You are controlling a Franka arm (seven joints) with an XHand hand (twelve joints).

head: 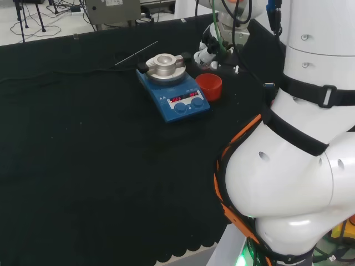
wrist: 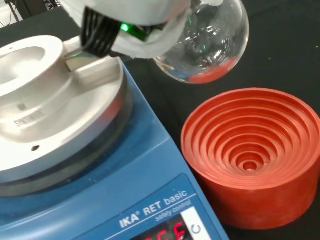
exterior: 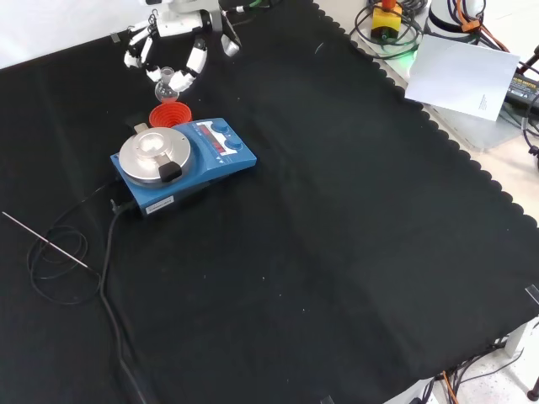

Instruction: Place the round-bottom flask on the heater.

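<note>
Round-bottom flask (wrist: 207, 42) within hand's (exterior: 173, 50) fingers.

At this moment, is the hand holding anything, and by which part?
Yes: the hand holds the flask lifted clear of the red stand, fingers curled round its upper part. The exact contact is hidden.

Red stand (head: 209, 86) sits just beside blue heater (head: 173, 87).

White arm (head: 288, 183), black straps, orange cable.
</note>
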